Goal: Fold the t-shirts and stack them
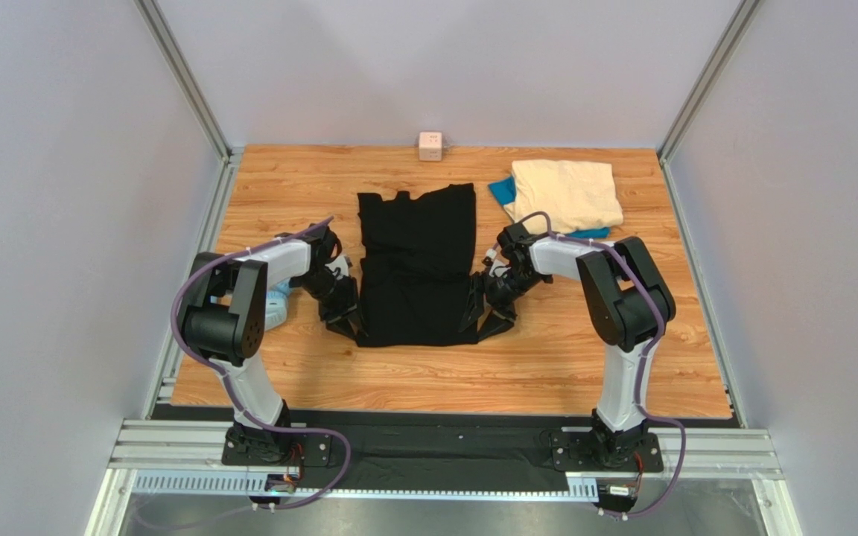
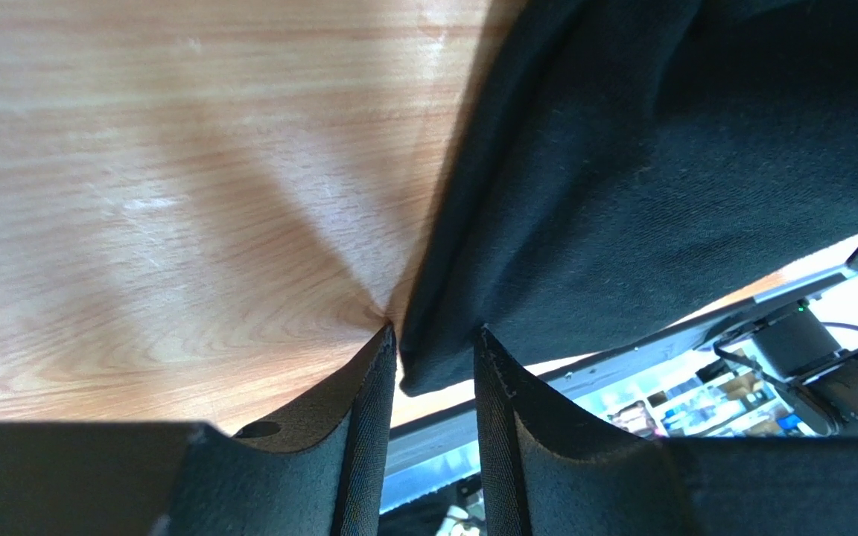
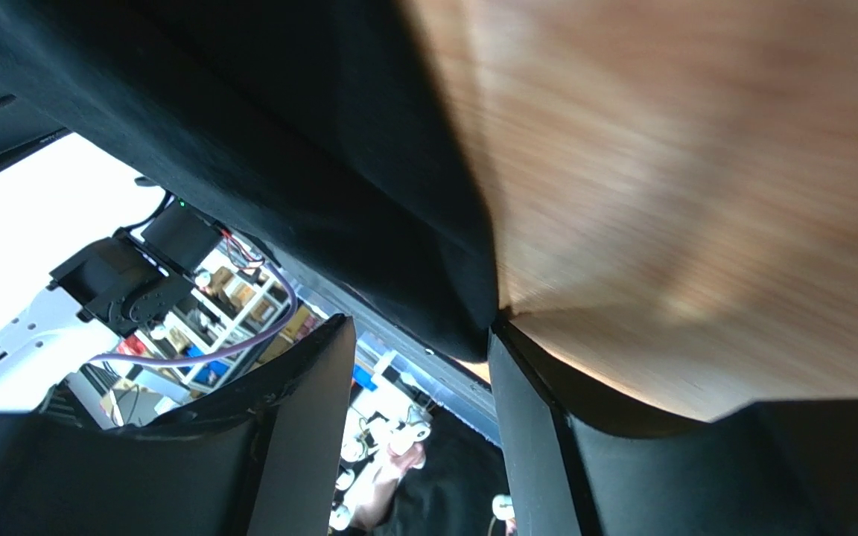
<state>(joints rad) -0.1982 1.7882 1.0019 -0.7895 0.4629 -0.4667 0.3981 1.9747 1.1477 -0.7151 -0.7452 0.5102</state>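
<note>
The black t-shirt (image 1: pixel 417 268) lies flat in the middle of the wooden table, its sides folded in to a long rectangle. My left gripper (image 1: pixel 346 324) is at its near left corner. In the left wrist view the gripper (image 2: pixel 435 333) is open, with the shirt's (image 2: pixel 646 168) corner hanging between the fingertips. My right gripper (image 1: pixel 489 324) is at the near right corner. It is also open (image 3: pixel 420 326), with the shirt's (image 3: pixel 288 134) edge against the right fingertip. The folded cream t-shirt (image 1: pixel 566 192) lies at the back right on the blue t-shirt (image 1: pixel 501 192).
A small pink cube (image 1: pixel 431 145) stands at the table's back edge. A light-blue plastic ring (image 1: pixel 277 307) lies by the left arm. Metal frame posts and grey walls enclose the wooden table (image 1: pixel 666 365).
</note>
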